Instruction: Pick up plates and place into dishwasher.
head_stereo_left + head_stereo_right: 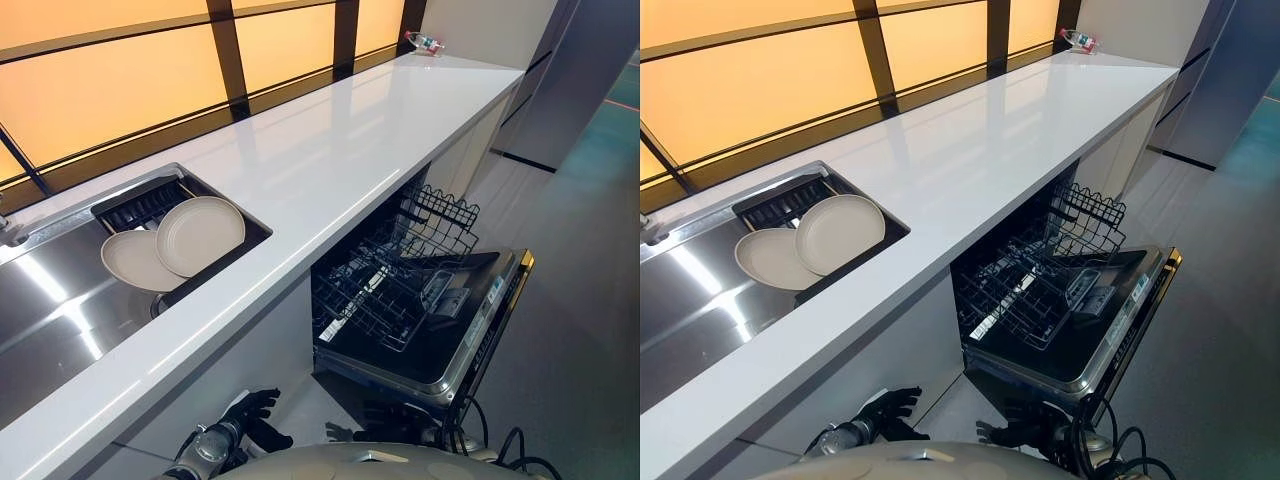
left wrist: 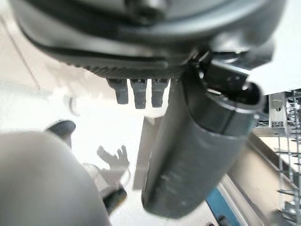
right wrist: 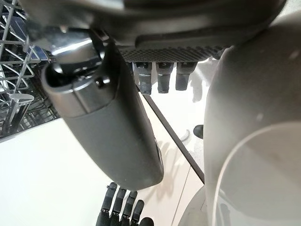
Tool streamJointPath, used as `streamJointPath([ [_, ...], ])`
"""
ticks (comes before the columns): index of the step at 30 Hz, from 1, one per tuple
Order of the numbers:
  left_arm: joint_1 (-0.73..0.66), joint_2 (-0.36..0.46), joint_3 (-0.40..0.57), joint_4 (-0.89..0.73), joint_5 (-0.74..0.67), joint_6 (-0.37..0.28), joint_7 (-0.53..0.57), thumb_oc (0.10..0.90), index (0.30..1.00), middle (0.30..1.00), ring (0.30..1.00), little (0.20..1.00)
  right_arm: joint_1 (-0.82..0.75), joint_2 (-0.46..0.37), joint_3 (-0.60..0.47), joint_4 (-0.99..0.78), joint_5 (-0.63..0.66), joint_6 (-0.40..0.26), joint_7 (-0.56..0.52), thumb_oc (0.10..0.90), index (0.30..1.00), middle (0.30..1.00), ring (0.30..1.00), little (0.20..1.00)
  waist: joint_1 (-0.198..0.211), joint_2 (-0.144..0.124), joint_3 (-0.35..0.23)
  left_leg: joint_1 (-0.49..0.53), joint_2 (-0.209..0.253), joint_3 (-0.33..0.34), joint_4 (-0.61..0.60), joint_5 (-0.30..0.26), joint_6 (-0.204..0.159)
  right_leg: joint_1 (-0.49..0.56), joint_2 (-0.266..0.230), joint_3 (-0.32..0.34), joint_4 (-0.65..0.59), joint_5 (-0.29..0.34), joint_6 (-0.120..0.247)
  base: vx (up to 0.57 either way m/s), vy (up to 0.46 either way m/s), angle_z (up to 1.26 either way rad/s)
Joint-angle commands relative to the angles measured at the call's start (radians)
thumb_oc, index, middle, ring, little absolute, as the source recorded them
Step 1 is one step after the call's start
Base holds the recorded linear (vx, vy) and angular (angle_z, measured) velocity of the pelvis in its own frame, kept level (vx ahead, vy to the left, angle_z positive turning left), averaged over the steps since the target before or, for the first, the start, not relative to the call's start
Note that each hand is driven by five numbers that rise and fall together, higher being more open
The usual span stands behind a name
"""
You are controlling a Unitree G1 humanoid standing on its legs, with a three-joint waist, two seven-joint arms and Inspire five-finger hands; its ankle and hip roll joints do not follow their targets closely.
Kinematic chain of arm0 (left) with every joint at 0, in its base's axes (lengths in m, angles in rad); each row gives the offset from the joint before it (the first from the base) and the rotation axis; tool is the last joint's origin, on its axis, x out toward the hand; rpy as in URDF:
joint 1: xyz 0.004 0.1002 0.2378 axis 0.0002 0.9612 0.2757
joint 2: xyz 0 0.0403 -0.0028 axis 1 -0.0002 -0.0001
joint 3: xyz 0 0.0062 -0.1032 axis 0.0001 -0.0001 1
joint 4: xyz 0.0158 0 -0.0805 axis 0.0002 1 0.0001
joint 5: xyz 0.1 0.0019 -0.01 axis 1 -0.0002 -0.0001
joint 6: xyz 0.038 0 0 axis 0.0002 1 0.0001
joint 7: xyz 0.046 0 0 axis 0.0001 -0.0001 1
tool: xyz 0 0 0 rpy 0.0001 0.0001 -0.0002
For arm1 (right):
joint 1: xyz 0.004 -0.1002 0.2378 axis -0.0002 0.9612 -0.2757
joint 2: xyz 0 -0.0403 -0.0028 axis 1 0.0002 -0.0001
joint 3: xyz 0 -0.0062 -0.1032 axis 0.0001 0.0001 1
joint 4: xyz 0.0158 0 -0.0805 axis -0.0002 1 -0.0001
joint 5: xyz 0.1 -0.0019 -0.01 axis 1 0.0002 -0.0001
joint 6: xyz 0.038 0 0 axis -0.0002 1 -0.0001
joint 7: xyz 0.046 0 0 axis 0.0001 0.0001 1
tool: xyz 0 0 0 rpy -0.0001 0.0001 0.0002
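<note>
Head views show two plates point(image 1: 175, 245) in the sink point(image 1: 60, 310) — wrist views, both hands point(image 2: 136, 89) point(image 3: 162, 75) open, empty.

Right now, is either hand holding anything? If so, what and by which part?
Nothing is held. The left hand and right hand hang low in front of the counter, fingers relaxed and empty. Both plates sit in the sink.
</note>
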Motion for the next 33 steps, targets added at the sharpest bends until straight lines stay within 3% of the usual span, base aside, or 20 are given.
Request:
streamJointPath([
  [1,-0.118,-0.039,-0.037,-0.091,-0.105,-0.104,-0.146,0.8,0.9,0.9,0.9,0.9,-0.051,0.014,0.038,0.004,-0.028,0.035,0.019,0.8,0.9,0.9,0.9,0.9,-0.012,-0.002,0.074,0.01,-0.11,0.0,0.007,-0.061,0.084,0.031,0.069,0.016,0.022,-0.026,-0.004,0.0,0.0,0.0],
  [3,-0.145,-0.004,-0.061,-0.249,-0.156,-0.04,-0.168,0.8,0.9,0.9,0.9,0.9,-0.053,-0.006,0.042,-0.024,-0.025,0.059,0.028,0.8,0.9,0.9,0.9,0.9,-0.012,0.002,0.076,0.01,-0.109,0.002,0.007,-0.06,0.082,0.032,0.067,0.012,0.022,-0.025,-0.002,0.0,0.0,0.0],
  [6,-0.182,0.072,-0.087,-0.559,-0.249,0.092,-0.287,0.8,0.9,0.9,0.9,0.9,-0.047,-0.035,0.04,-0.096,-0.015,0.115,0.031,0.8,0.9,0.9,0.9,0.9,-0.008,0.008,0.075,0.006,-0.107,-0.001,0.007,-0.057,0.079,0.029,0.064,0.001,0.024,-0.02,0.001,0.0,0.0,0.02],
  [7,-0.19,0.089,-0.092,-0.621,-0.263,0.107,-0.303,0.8,0.9,0.9,0.9,0.9,-0.045,-0.042,0.039,-0.114,-0.011,0.13,0.03,0.8,0.9,0.9,0.9,0.9,-0.007,0.01,0.075,0.005,-0.106,-0.002,0.007,-0.055,0.078,0.028,0.063,-0.001,0.025,-0.019,0.002,0.0,0.0,0.04],
  [11,-0.22,0.152,-0.077,-0.964,-0.372,0.265,-0.396,0.8,0.9,0.9,0.9,0.9,-0.029,-0.056,0.044,-0.235,0.007,0.227,-0.006,0.8,0.9,0.9,0.9,0.9,-0.009,0.016,0.074,-0.002,-0.106,-0.011,0.007,-0.045,0.082,0.024,0.059,-0.007,0.025,-0.013,0.002,0.0,0.0,0.0],
  [14,-0.218,0.168,-0.073,-1.071,-0.435,0.322,-0.456,0.8,0.9,0.9,0.9,0.9,-0.016,-0.058,0.053,-0.288,0.012,0.266,-0.028,0.8,0.9,0.9,0.9,0.9,-0.012,0.017,0.072,-0.003,-0.107,-0.014,0.007,-0.044,0.088,0.025,0.058,-0.006,0.024,-0.013,0.0,0.0,0.002,-0.01],
  [22,-0.206,0.185,-0.048,-1.248,-0.649,0.441,-0.49,0.8,0.9,0.9,0.9,0.9,0.023,-0.067,0.073,-0.375,0.014,0.32,-0.056,0.8,0.9,0.9,0.9,0.9,-0.021,0.013,0.066,-0.005,-0.109,-0.022,0.007,-0.044,0.092,0.028,0.057,0.008,0.015,-0.009,-0.001,0.0,0.0,0.0],
  [28,-0.23,0.175,-0.061,-1.387,-0.863,0.553,-0.462,0.8,0.9,0.9,0.9,0.9,0.038,-0.081,0.081,-0.398,0.005,0.336,-0.054,0.8,0.9,0.9,0.9,0.9,-0.028,0.009,0.062,-0.006,-0.107,-0.028,0.007,-0.042,0.09,0.028,0.053,0.007,0.014,-0.006,0.0,0.0,0.0,0.0],
  [33,-0.265,0.149,-0.063,-1.44,-1.004,0.577,-0.408,0.8,0.9,0.9,0.9,0.9,0.036,-0.082,0.087,-0.39,0.01,0.33,-0.051,0.8,0.9,0.9,0.9,0.9,-0.033,0.007,0.058,-0.007,-0.109,-0.033,0.007,-0.043,0.088,0.029,0.049,0.008,0.012,-0.005,-0.001,0.0,0.0,0.0],
])
